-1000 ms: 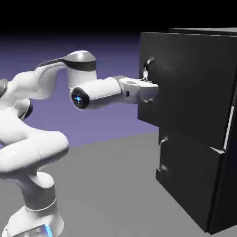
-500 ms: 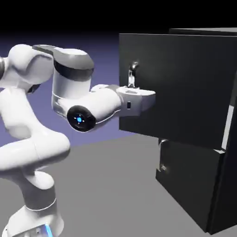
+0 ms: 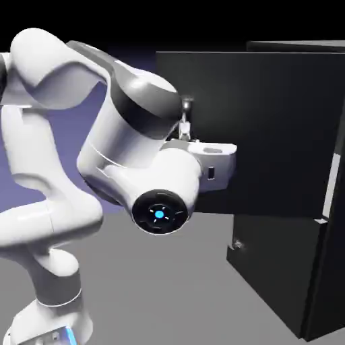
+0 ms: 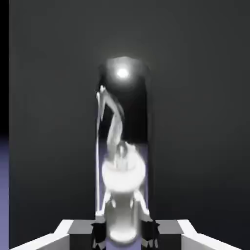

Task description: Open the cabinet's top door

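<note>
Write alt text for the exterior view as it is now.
A white robot arm's gripper is at the silver handle of a black cabinet's top door, which stands swung open. The lower door looks closed, its handle partly hidden behind the top door.

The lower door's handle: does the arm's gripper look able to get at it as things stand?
Probably not yet: the gripper is closed on the top door's handle, and the swung-out top door overhangs the lower one.
</note>
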### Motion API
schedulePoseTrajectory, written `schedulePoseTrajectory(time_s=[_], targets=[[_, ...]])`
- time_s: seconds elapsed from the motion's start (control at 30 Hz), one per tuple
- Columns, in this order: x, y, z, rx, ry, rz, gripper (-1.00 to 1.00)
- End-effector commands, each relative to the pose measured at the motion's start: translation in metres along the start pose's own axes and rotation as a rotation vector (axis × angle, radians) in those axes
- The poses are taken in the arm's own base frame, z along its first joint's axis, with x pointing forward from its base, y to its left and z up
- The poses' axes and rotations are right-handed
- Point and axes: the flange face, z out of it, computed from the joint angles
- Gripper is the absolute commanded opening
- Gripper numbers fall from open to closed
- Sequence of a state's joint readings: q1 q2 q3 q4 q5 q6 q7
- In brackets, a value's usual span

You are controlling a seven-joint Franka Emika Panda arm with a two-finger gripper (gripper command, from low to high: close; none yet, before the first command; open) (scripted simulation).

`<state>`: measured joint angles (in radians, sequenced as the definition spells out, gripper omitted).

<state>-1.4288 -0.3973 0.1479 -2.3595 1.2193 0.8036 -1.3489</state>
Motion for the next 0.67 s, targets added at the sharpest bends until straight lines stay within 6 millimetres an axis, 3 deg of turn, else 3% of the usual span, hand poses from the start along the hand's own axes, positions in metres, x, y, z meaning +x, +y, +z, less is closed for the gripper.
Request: schedulePoseTrajectory(time_s=[0.0,0.33,0.6,0.63], targets=[[0.003,0.003,-0.007,0.017,-0.017,0.0,-1.0],[0.034,0.034,-0.073,0.185,-0.185,0.0,-1.0],[0.059,0.059,-0.107,0.29,-0.29,0.0,-1.0],[0.059,0.059,-0.107,0.29,-0.29,0.0,1.0]])
